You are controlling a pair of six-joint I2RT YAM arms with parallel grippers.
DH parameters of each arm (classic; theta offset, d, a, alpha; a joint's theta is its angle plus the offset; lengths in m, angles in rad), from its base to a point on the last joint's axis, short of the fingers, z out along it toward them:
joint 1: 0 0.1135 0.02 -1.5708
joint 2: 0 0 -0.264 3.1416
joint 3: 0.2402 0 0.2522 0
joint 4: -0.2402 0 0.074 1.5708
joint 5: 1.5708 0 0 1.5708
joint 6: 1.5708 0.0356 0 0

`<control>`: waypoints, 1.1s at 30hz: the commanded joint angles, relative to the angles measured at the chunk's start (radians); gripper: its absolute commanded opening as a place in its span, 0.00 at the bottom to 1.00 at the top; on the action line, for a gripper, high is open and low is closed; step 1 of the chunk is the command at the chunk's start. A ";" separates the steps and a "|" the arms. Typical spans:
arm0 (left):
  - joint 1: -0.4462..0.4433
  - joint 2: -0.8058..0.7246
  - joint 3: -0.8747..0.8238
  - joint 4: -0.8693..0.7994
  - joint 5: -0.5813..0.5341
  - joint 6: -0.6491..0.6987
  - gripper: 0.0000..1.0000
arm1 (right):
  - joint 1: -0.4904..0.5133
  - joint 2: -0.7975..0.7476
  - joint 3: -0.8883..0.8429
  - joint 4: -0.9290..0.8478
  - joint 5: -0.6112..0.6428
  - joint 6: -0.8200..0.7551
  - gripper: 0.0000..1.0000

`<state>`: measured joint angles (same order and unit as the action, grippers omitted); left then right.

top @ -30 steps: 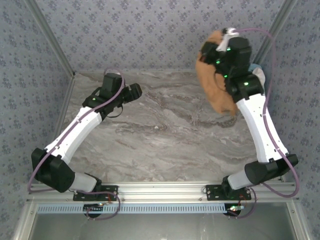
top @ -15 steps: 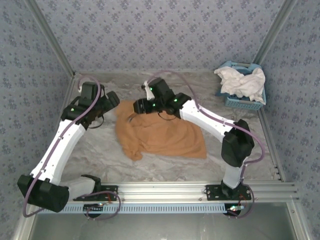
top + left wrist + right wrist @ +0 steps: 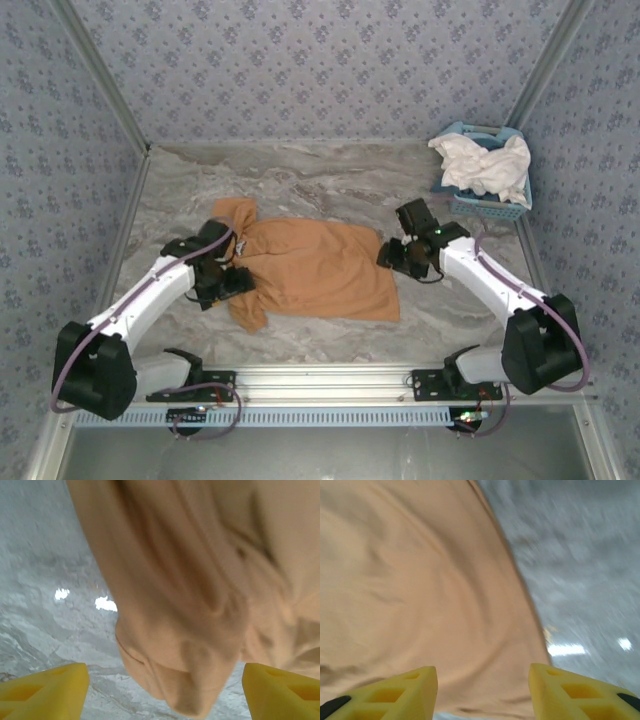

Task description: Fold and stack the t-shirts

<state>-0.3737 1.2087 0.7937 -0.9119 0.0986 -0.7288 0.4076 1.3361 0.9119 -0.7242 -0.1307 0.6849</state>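
Observation:
The tan-orange t-shirt (image 3: pixel 310 270) lies spread on the marble table, plain side up, its print hidden. My left gripper (image 3: pixel 234 282) sits at the shirt's left end. In the left wrist view it (image 3: pixel 165 697) is open, its yellow fingers (image 3: pixel 45 690) wide on either side of a bunched sleeve (image 3: pixel 190 630). My right gripper (image 3: pixel 386 253) is at the shirt's right edge. In the right wrist view it (image 3: pixel 482 695) is open just above the flat cloth (image 3: pixel 420 580), near its hem. The white t-shirt (image 3: pixel 485 163) lies crumpled in the basket.
The light blue lattice basket (image 3: pixel 490 206) stands at the back right corner of the table. Bare marble table (image 3: pixel 330 180) lies behind the shirt and in front of it. Patterned walls close in the left, back and right sides.
The right arm brought the tan-orange shirt from the basket to the table and let it go. Both grippers have since moved to the shirt's left and right ends, and it lies flatter.

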 commanded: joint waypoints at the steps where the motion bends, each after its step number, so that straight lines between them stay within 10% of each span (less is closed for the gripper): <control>1: -0.004 0.028 -0.037 0.064 0.049 -0.061 0.79 | -0.003 -0.003 -0.046 -0.092 -0.036 0.033 0.55; 17: -0.021 0.099 -0.023 0.146 0.021 -0.068 0.03 | 0.016 0.178 -0.061 -0.137 -0.168 0.004 0.55; 24: -0.019 0.025 0.007 0.065 0.003 -0.065 0.00 | 0.055 0.198 -0.114 -0.124 -0.187 0.002 0.51; 31: 0.001 -0.085 0.057 0.028 0.001 -0.080 0.00 | 0.065 0.169 -0.089 0.012 -0.181 0.075 0.00; 33: 0.024 -0.111 0.112 0.030 -0.001 -0.079 0.00 | 0.051 0.133 -0.017 0.001 -0.146 0.075 0.00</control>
<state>-0.3733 1.1477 0.8154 -0.8581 0.1123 -0.7986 0.4725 1.5208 0.8108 -0.7525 -0.3065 0.7349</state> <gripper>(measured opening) 0.041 0.071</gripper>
